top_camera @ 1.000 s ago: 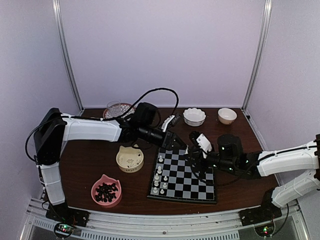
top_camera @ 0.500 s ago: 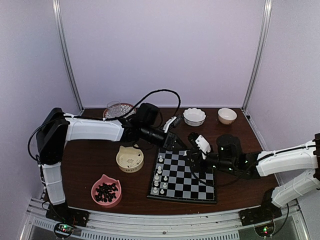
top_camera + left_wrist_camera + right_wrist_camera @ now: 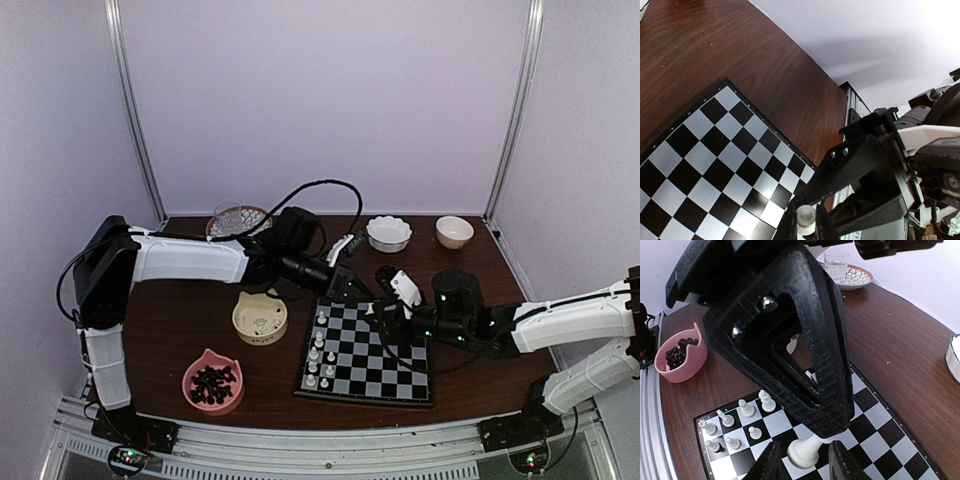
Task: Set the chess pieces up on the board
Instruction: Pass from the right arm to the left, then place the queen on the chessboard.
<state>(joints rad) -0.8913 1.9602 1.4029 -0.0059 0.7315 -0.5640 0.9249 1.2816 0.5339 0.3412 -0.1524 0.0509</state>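
Over the last sec the arms barely shift in the top view, but the left gripper (image 3: 357,291) has closed in & the right gripper (image 3: 802,467) has eased apart. It looks like a mid-air handover, so we judge the white piece (image 3: 803,452) is passing to the left arm for placing. Left jaws now pinch the piece by its top end; it lies sideways, base toward the right wrist cam. Right jaws stand spread, one finger each side of the base w/ thin gaps, prob no longer gripping. The piece hangs above the board (image 3: 880,425), not on a square yet. Other pieces (image 3: 746,409) stand upright in the board's left columns in the top view.
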